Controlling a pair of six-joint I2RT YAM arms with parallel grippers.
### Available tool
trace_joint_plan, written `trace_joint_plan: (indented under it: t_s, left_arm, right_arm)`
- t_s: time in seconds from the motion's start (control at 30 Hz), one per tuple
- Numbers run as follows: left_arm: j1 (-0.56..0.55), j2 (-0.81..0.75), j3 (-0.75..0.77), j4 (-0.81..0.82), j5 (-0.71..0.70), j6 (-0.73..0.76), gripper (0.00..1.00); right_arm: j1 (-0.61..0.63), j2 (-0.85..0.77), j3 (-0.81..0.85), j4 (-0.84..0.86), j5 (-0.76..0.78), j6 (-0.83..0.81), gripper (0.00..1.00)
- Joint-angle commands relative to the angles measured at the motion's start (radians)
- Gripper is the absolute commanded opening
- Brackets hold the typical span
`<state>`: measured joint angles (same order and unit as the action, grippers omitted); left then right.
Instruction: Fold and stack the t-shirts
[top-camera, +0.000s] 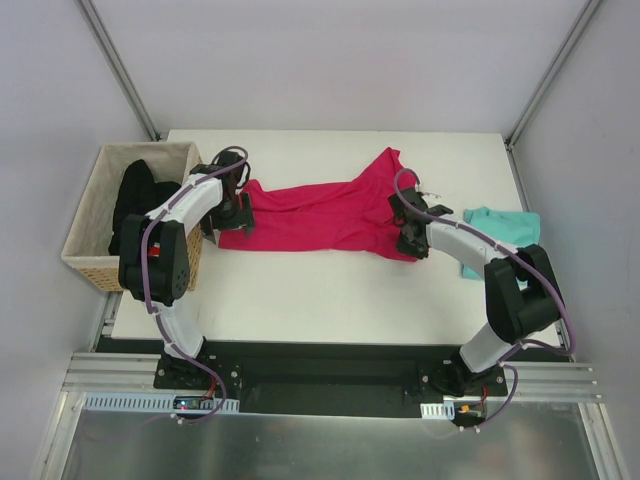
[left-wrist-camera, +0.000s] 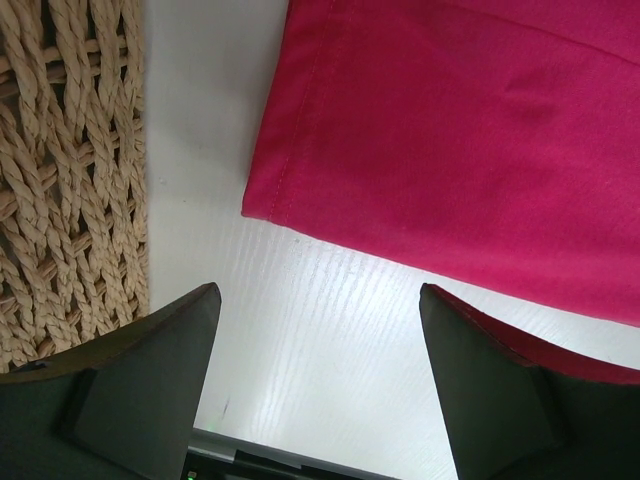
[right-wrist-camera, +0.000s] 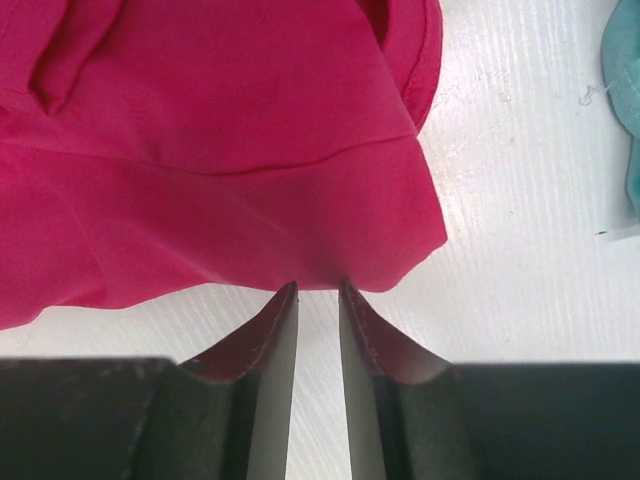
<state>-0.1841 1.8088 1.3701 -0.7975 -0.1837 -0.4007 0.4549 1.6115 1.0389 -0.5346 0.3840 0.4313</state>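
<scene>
- Left tool (left-wrist-camera: 318, 295), jaws wide apart and empty: the pink t-shirt (top-camera: 310, 215) has its hem corner at 11 o'clock.
- Its long axis runs 9 to 3 o'clock across the bench (top-camera: 330, 290).
- Right tool (right-wrist-camera: 318, 288), jaws a narrow slit apart (nothing visibly pinched), meets the cloth edge at 12 o'clock; the teal t-shirt (top-camera: 495, 235) lies at 3 o'clock.

The top camera looks down from the near edge over the whole white tabletop (top-camera: 330, 290); both wrist cameras look from close up — sharing the magenta-pink cloth t-shirt (top-camera: 310, 215).
</scene>
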Motion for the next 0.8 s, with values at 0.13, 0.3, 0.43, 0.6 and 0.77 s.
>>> trace_joint_plan:
  t_s: [0.13,0.3,0.43,0.6,0.77]
  left_arm:
    - [-0.005,0.004,0.06,-0.014,-0.011,0.02,0.8]
    - [-0.005,-0.012,0.064,-0.029,-0.016,0.023,0.81]
    - [-0.003,-0.025,0.07,-0.04,-0.025,0.03,0.81]
    - [0.0,-0.022,0.076,-0.049,-0.037,0.031,0.81]
    - [0.002,-0.019,0.086,-0.048,-0.033,0.025,0.81]
  right_arm:
    - [-0.025,0.068,0.066,0.012,-0.053,0.034,0.11]
    - [-0.045,0.091,0.067,0.018,-0.06,0.053,0.06]
    - [-0.058,0.102,0.07,0.018,-0.056,0.079,0.06]
    - [-0.078,0.103,0.061,-0.005,-0.043,0.13,0.02]
    - [-0.082,0.09,0.056,-0.03,-0.016,0.146,0.01]
